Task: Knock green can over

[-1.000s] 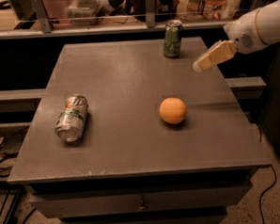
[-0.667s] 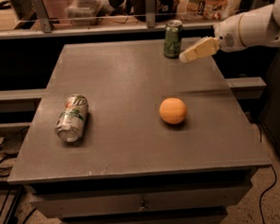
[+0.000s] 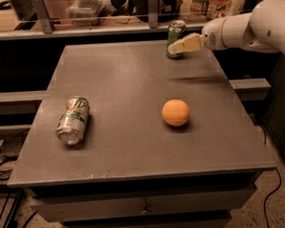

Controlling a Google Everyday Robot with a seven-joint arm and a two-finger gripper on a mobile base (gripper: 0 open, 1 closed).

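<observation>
The green can [image 3: 175, 33] stands upright at the far right of the dark table [image 3: 125, 64], slim and dark green with a silver top rim. My gripper [image 3: 173, 47] reaches in from the right on a white arm. Its pale fingertips [image 3: 183, 44] overlap the can's lower right side in the view but are in front of it, not touching it. The lower part of the can is partly hidden behind the fingers.
A silver-white can with a green and red logo [image 3: 73, 120] lies on its side at the left of the table. An orange ball [image 3: 176, 112] sits right of centre. A shelf with clutter [image 3: 103, 7] runs behind the table. Drawers sit below the front edge.
My gripper has moved left and farther back, from right of the green can to in front of it. The can still stands upright. The other can and the ball have not moved.
</observation>
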